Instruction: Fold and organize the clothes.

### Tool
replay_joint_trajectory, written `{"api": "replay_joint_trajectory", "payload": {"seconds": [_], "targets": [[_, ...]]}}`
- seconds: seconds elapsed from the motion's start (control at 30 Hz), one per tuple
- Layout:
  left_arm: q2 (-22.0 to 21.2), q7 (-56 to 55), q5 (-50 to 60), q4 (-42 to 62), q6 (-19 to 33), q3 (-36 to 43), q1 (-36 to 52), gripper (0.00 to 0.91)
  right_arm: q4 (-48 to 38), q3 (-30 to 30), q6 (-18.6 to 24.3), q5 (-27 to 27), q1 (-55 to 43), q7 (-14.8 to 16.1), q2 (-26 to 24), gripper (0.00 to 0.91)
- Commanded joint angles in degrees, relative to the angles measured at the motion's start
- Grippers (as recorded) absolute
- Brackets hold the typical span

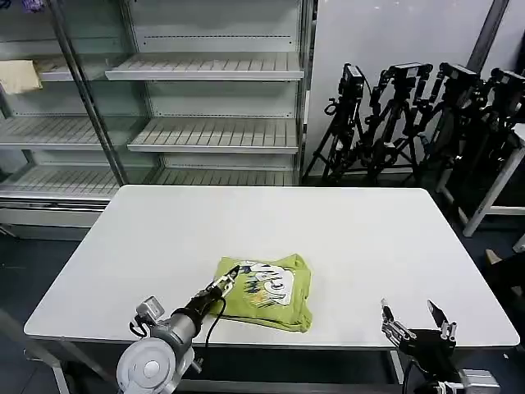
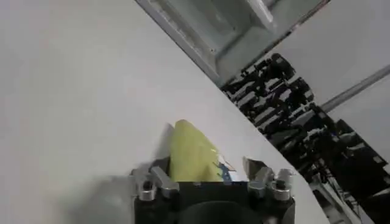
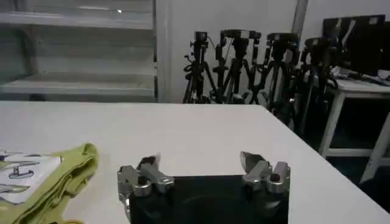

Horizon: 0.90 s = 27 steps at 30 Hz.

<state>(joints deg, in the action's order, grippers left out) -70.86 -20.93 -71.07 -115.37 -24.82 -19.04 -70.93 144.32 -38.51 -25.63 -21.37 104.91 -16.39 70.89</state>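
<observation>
The clothes are one lime-green shirt (image 1: 264, 292), folded into a small bundle with its white-and-dark print facing up, lying near the front edge of the white table (image 1: 328, 230). My left gripper (image 1: 230, 277) is at the bundle's left side, low over the table. In the left wrist view the left gripper (image 2: 207, 167) is open, and a rounded fold of the shirt (image 2: 190, 152) lies between its spread fingers. My right gripper (image 1: 408, 308) hangs open at the table's front right edge, apart from the shirt. In its own view the right gripper (image 3: 201, 159) holds nothing, and the shirt (image 3: 58, 176) lies off to one side.
Metal shelves (image 1: 205, 66) stand behind the table, with a small pale yellow cloth (image 1: 18, 75) on one at the far left. Black tripods (image 1: 410, 107) crowd the back right beside another white table (image 1: 509, 164). Bare tabletop surrounds the shirt.
</observation>
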Motion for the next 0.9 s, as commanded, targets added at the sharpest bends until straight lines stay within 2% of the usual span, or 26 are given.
{"api": "replay_joint_trajectory", "payload": {"seconds": [0.03, 0.4, 0.67, 0.9], "targets": [[0.44, 0.55, -1.32, 1.07, 0.02, 0.02, 0.48, 0.04, 0.14, -0.02, 0.02, 0.25, 0.35, -0.02, 0.43, 0.907], [0.93, 2.14, -4.79, 0.87, 1.23, -0.83, 0.49, 0.04, 0.81, 0.07, 0.06, 1.06, 1.18, 0.01, 1.28, 0.907], [-0.23, 3.69, -8.6, -0.57, 2.33, -1.8, -0.3, 0.04, 1.57, -0.42, 0.07, 1.17, 2.04, 0.01, 1.39, 0.907], [-0.18, 3.65, -12.37, -2.92, 3.03, -5.93, -1.79, 0.04, 1.91, -0.79, 0.04, 0.84, 2.06, 0.0, 0.92, 0.907]]}}
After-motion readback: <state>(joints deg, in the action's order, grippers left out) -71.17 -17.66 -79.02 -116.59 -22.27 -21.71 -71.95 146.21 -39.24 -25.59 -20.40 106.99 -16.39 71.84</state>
